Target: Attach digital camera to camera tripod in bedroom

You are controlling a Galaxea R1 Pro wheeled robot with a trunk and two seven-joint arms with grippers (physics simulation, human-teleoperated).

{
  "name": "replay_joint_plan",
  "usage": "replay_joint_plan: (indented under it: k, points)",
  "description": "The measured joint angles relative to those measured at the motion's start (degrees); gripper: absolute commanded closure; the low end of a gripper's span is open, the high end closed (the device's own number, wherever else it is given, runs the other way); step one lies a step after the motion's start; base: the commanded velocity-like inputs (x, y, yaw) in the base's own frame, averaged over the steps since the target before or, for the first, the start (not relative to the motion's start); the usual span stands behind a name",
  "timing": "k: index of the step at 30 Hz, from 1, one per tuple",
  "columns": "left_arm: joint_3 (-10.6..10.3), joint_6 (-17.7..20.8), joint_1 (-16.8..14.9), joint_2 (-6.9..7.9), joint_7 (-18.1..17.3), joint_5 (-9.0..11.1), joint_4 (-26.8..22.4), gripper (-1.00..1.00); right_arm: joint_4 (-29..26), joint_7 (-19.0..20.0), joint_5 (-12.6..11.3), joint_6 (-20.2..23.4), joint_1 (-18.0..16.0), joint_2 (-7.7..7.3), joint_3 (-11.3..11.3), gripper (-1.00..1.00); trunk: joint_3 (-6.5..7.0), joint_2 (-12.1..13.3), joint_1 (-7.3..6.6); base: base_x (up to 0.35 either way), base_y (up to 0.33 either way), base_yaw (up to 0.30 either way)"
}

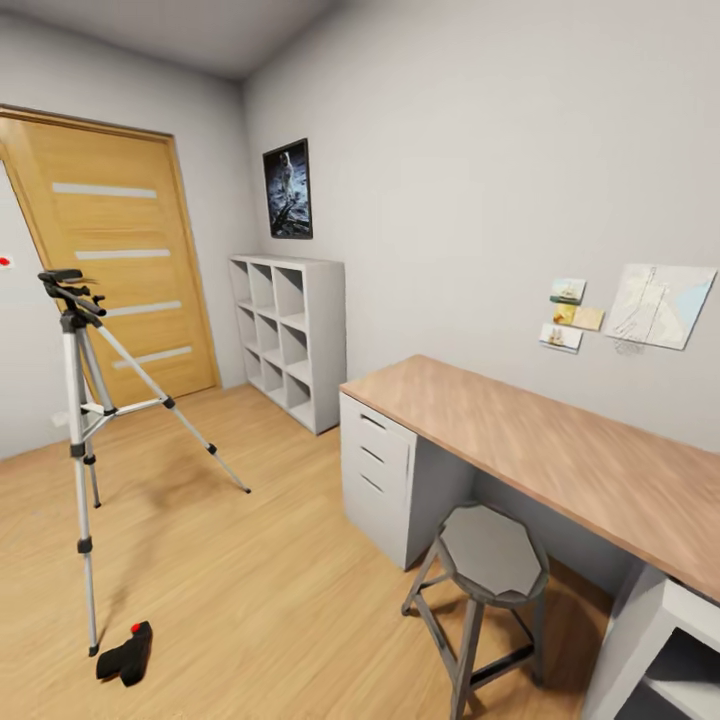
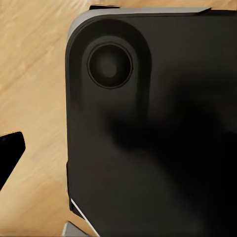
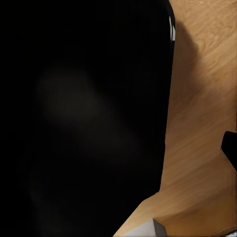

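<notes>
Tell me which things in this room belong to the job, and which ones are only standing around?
For the job:
- camera, lying on the floor
- tripod, standing beside it

Only standing around:
- desk
- stool
- shelf
- poster
- door

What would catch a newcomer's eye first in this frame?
Probably the camera tripod, standing tall on the wood floor at the left, in front of the wooden door. Next, the digital camera, lying on the floor beside the tripod's nearest foot, not yet mounted. At the right, a wood-topped desk runs along the wall, with a grey stool in front of it.
</notes>
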Motion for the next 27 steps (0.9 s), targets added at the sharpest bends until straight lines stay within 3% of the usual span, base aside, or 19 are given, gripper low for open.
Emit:
replay_joint_plan:
  k: [14, 27]
  points:
    - [0.04, 0.07, 0.00, 0.06, 0.12, 1.10, 0.00, -1.00, 0.00, 0.00, 0.07, -0.09, 0.00, 0.02, 0.00, -1.00, 0.00, 0.00, 0.00, 0.000, 0.000, 0.269]
    - [-0.05, 0.00, 0.00, 0.25, 0.36, 7.60, 0.01, -1.00, 0.00, 0.00, 0.08, -0.10, 0.00, 0.00, 0.00, -1.00, 0.00, 0.00, 0.00, 0.000, 0.000, 0.269]
